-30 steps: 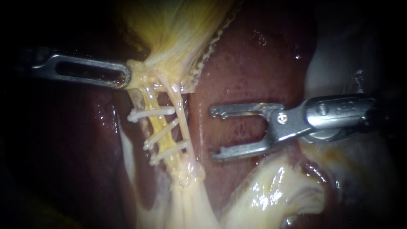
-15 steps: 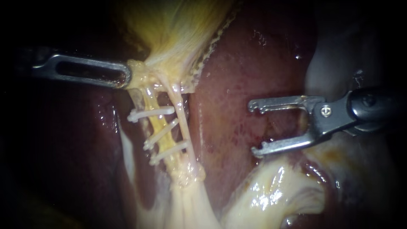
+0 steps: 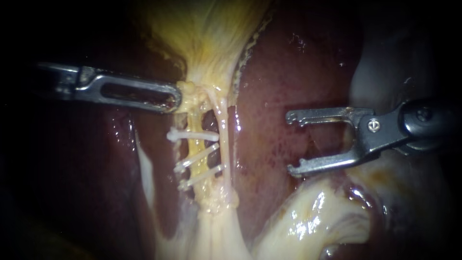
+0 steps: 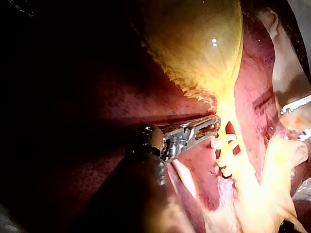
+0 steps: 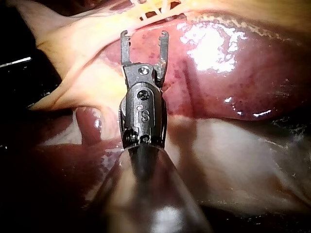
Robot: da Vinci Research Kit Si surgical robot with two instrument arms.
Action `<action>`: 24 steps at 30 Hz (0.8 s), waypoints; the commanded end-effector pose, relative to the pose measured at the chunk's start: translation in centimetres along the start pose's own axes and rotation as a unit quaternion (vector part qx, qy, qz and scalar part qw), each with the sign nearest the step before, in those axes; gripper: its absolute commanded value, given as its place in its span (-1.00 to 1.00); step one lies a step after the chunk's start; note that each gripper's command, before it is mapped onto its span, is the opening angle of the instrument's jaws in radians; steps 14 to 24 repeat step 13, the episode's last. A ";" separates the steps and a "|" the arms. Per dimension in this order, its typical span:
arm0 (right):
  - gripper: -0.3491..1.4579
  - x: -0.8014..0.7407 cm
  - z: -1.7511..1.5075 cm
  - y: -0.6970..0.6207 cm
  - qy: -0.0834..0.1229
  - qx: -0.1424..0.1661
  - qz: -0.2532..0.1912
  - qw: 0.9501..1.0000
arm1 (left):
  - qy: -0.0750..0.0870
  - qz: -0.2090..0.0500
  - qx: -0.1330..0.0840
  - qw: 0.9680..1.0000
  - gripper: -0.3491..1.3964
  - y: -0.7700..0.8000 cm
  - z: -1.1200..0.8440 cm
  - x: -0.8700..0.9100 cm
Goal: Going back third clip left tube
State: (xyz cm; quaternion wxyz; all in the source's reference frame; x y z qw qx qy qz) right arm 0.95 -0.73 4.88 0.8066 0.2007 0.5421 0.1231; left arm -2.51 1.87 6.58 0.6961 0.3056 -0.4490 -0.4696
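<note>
Three white clips (image 3: 195,157) cross the yellow left tube (image 3: 194,145), one above another; a paler right tube (image 3: 224,139) runs beside it. My left instrument (image 3: 176,99) has its slotted jaws shut on the tissue at the gallbladder (image 3: 211,33) neck, just above the clips. My right instrument (image 3: 290,143) hovers over the liver (image 3: 284,67), well right of the tubes, with its jaws open and empty. In the left wrist view the left instrument (image 4: 213,124) grips beside the clips (image 4: 226,156). In the right wrist view the right instrument (image 5: 144,35) stands open, short of the clips (image 5: 151,7).
Pale glistening fatty tissue (image 3: 313,216) lies below my right instrument. Dark liver (image 3: 96,168) fills the left side under the left shaft. A pale strand (image 3: 219,236) continues down from the tubes.
My right instrument drew back to the right, away from the tubes, then held still. In the last half second my left instrument moved right with the gallbladder neck, carrying the tubes and clips with it.
</note>
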 end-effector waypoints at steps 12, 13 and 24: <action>-0.06 0.00 0.00 -0.03 0.000 0.000 0.000 1.000 | 0.006 0.004 0.010 1.000 -1.00 0.01 -0.03 -0.02; -0.06 0.00 0.01 -0.03 0.000 0.000 0.000 1.000 | 0.007 0.004 0.011 1.000 -1.00 0.01 -0.04 -0.02; -0.06 0.00 0.01 -0.03 0.000 0.000 0.000 1.000 | 0.007 0.004 0.011 1.000 -1.00 0.01 -0.04 -0.02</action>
